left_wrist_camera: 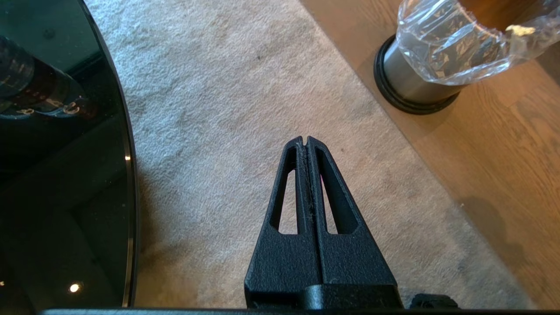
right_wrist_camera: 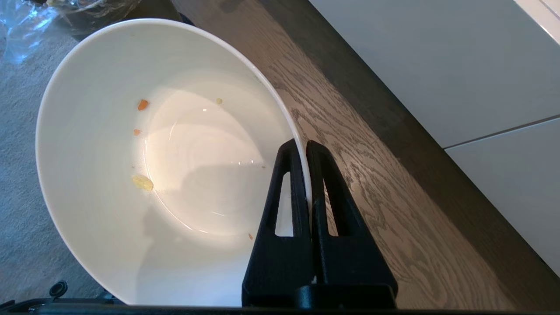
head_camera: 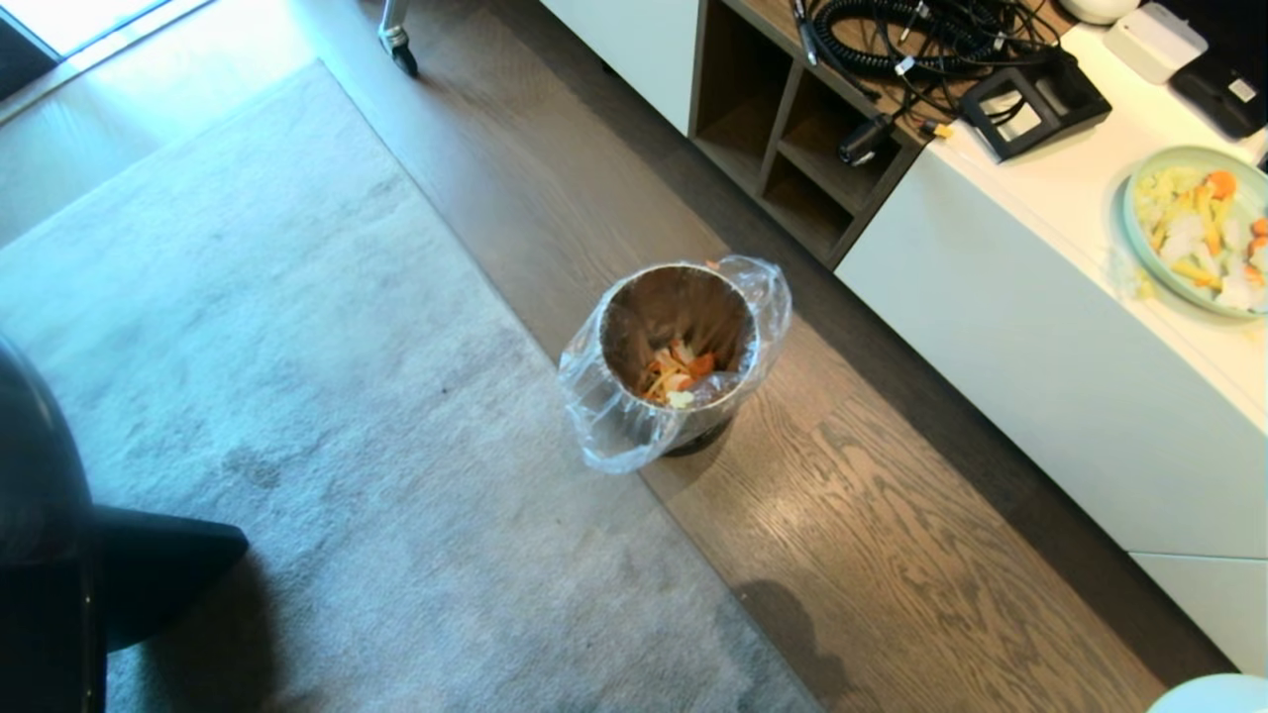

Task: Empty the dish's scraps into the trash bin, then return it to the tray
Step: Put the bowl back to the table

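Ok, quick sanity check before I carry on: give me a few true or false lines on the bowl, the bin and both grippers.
1. The right gripper is clamped on the rim of the dish. True.
2. The dish is still full of carrot slices. False: only a few small orange and yellowish specks remain inside.
3. The scraps lie inside the trash bin. True.
4. The left gripper holds the bin's bag liner. False: it is shut on nothing, over the carpet.
5. The pale green plate on the white counter is empty. False: it holds food.
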{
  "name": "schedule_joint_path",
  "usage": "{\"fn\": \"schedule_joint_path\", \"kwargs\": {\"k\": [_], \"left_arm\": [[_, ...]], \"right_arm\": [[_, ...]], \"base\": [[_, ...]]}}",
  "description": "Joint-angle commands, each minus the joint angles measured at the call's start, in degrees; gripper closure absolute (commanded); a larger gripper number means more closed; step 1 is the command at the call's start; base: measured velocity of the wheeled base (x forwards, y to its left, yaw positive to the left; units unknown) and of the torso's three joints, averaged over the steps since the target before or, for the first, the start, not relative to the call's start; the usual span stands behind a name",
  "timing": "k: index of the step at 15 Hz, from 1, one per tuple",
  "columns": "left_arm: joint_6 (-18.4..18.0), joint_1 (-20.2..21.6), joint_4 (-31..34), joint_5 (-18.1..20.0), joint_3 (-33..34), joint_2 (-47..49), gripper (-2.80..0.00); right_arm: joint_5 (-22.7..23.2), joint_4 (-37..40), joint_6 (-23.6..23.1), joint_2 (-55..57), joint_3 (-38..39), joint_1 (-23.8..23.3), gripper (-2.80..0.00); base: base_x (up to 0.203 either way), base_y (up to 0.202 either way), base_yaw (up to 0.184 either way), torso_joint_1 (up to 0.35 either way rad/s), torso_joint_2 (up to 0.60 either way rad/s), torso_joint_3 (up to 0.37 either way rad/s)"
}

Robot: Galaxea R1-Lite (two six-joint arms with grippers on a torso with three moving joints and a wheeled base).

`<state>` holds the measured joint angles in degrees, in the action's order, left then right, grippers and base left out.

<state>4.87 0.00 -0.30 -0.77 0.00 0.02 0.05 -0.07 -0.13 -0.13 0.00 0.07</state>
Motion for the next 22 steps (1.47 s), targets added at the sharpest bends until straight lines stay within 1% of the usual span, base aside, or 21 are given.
{"fn": "schedule_joint_path", "kwargs": {"k": [1, 22], "left_arm": [[0.05, 0.0, -0.05, -0.02, 0.0, -0.02, 0.0], [0.14, 0.0, -0.05, -0.02, 0.0, -0.02, 0.0]], "right_arm": [[0.04, -0.01, 0.04, 0.13, 0.0, 0.01, 0.0], [0.04, -0.04, -0.05, 0.13, 0.0, 0.01, 0.0]], "base": [[0.0, 0.0, 0.0, 0.002, 0.0, 0.195], [0.0, 0.0, 0.0, 0.003, 0.0, 0.204]]}}
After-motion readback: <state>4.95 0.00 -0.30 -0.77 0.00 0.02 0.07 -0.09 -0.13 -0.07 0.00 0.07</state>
